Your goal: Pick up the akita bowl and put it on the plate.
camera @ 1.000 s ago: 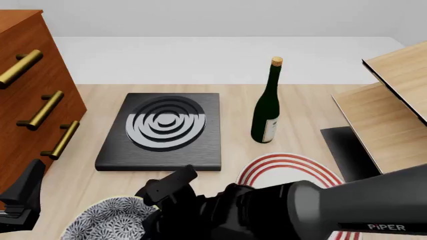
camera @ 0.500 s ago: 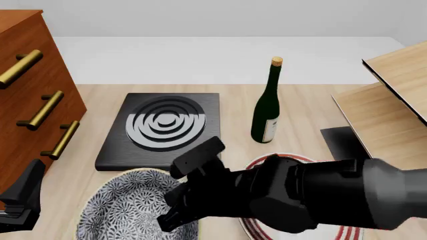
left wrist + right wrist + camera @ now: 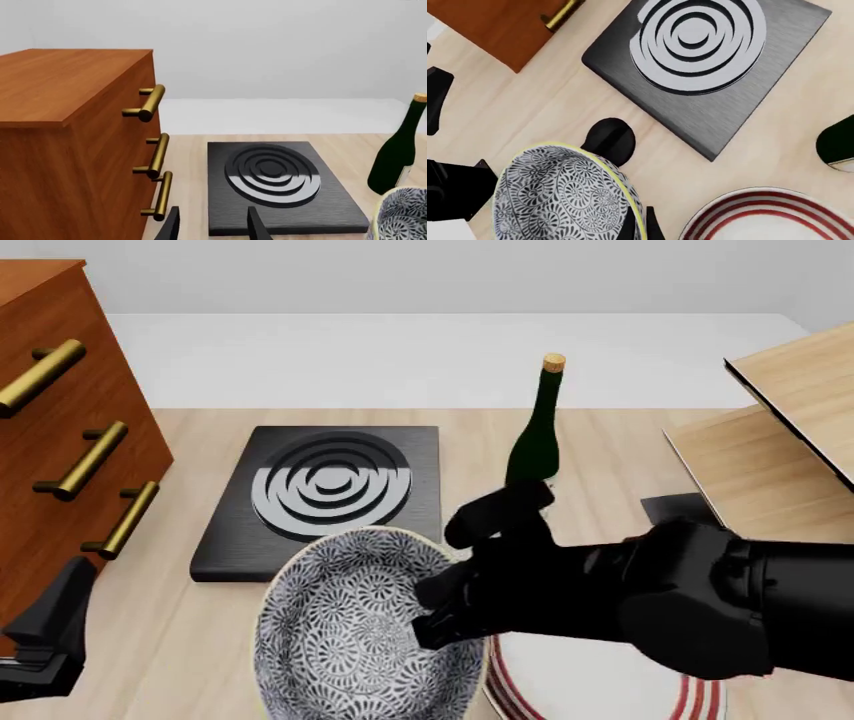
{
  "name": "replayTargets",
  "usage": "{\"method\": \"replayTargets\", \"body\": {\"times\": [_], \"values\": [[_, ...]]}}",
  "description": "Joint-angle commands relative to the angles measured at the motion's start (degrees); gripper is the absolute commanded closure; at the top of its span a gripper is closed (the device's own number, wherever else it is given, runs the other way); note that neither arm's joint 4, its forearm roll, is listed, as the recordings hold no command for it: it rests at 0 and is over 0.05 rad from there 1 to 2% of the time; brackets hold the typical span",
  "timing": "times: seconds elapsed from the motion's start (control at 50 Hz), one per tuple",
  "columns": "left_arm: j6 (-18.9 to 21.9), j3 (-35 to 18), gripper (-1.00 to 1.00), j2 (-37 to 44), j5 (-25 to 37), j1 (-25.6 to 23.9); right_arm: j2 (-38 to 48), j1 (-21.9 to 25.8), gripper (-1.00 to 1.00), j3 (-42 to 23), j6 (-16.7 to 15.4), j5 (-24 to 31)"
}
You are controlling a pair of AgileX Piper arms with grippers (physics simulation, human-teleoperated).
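Note:
The akita bowl [image 3: 350,630], blue-and-white patterned with a pale rim, hangs tilted above the table at the front. Its inside faces the front camera. My right gripper [image 3: 438,612] is shut on its right rim, and in the right wrist view the fingertips [image 3: 639,227] pinch the bowl [image 3: 564,192] at its edge. The plate [image 3: 587,685], white with red rings, lies just right of the bowl, partly hidden under my right arm, and its rim [image 3: 760,197] shows near the fingers. My left gripper [image 3: 47,632] rests open and empty at the front left, with its fingers [image 3: 257,227] apart.
A black stove slab [image 3: 327,495] with grey rings lies behind the bowl, and a small black knob [image 3: 610,139] sits at its near edge. A dark green bottle [image 3: 534,455] stands behind the plate. A wooden dresser [image 3: 60,430] fills the left, and slanted wooden boards [image 3: 781,450] the right.
My right arm has lifted the bowl from the front-left and carried it up and rightward toward the plate, tilting it more upright. The left gripper has stayed put.

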Motion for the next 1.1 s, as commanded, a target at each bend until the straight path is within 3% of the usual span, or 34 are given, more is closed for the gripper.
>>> {"method": "replayTargets", "body": {"times": [0.02, 0.58, 1.1], "values": [[0.42, -0.22, -1.0, -1.8, 1.27, 0.0, -5.72, -4.55, 1.0, 2.78, -0.21, 2.17], [0.56, -0.26, -1.0, -2.18, 1.46, 0.17, -17.33, -18.32, 1.0, 11.63, 0.54, 4.8], [0.56, -0.25, -1.0, -2.21, 1.48, 0.2, -23.81, -30.35, 1.0, 20.08, 1.66, 3.62]]}}
